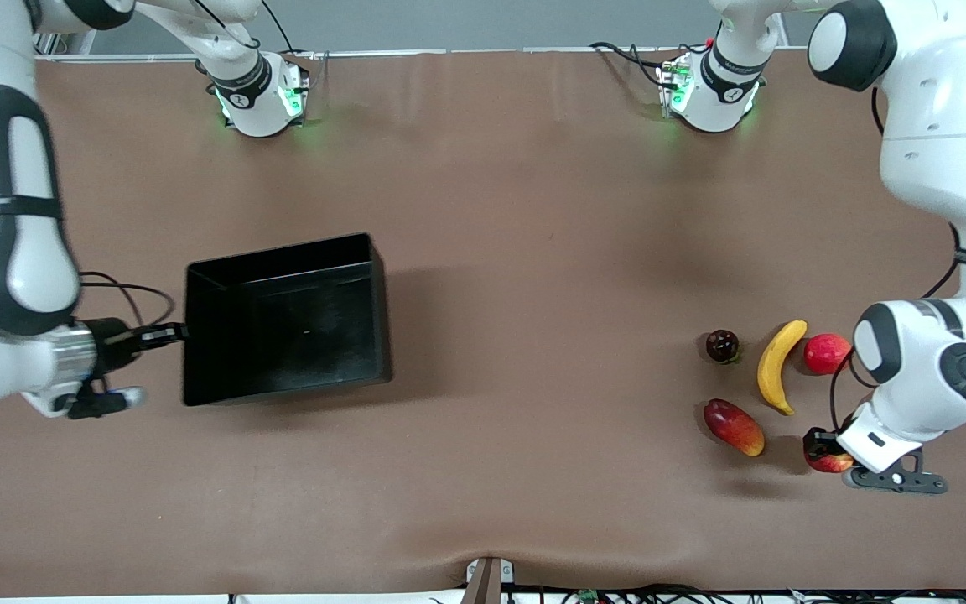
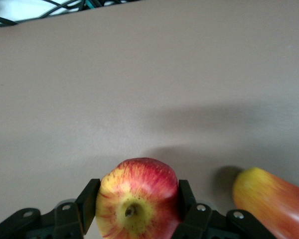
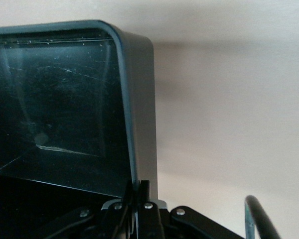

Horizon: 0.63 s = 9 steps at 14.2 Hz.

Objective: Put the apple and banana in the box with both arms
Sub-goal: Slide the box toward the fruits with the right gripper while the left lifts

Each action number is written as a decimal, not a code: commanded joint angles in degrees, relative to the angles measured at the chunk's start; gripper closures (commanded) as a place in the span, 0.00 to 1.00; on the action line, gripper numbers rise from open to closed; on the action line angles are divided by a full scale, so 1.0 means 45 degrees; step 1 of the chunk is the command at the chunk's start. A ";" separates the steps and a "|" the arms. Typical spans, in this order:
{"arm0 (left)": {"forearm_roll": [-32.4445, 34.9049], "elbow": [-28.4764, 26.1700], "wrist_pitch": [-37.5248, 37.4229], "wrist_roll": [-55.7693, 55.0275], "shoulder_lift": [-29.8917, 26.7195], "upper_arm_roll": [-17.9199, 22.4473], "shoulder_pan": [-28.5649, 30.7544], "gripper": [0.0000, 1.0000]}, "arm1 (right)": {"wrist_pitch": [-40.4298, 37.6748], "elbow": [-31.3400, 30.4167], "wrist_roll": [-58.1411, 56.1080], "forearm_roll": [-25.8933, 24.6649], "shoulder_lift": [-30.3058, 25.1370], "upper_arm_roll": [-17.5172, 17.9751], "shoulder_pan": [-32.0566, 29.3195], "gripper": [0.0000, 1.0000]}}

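Observation:
The apple, red with yellow streaks, sits between the fingers of my left gripper low over the table at the left arm's end. In the left wrist view the apple fills the shut left gripper, stem dimple facing the camera. The banana lies on the table farther from the front camera than the apple. The black box stands toward the right arm's end. My right gripper is shut on the box's end wall, seen pinched in the right wrist view by the right gripper.
A pinkish-red round fruit lies beside the banana. A red-and-orange mango lies beside the apple and also shows in the left wrist view. A small dark round fruit lies beside the banana. Bare brown table spans the middle.

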 commanded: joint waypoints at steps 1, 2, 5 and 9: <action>0.0014 -0.0383 -0.2154 -0.0505 -0.1771 -0.0400 -0.0009 1.00 | 0.0282 -0.0337 0.1158 0.0815 -0.0379 -0.0109 0.1083 1.00; -0.0005 -0.0479 -0.2760 -0.0526 -0.2239 -0.0615 -0.0009 1.00 | 0.0535 -0.0512 0.1703 0.1264 -0.0380 -0.0110 0.1319 1.00; -0.0005 -0.1221 -0.4227 -0.1187 -0.3782 -0.1473 0.0011 1.00 | 0.2190 -0.1331 0.4102 0.1483 -0.0633 -0.0129 0.3053 1.00; -0.0005 -0.2429 -0.5149 -0.2592 -0.5423 -0.2645 0.0011 1.00 | 0.4885 -0.2347 0.6352 0.1503 -0.0478 -0.0129 0.5144 1.00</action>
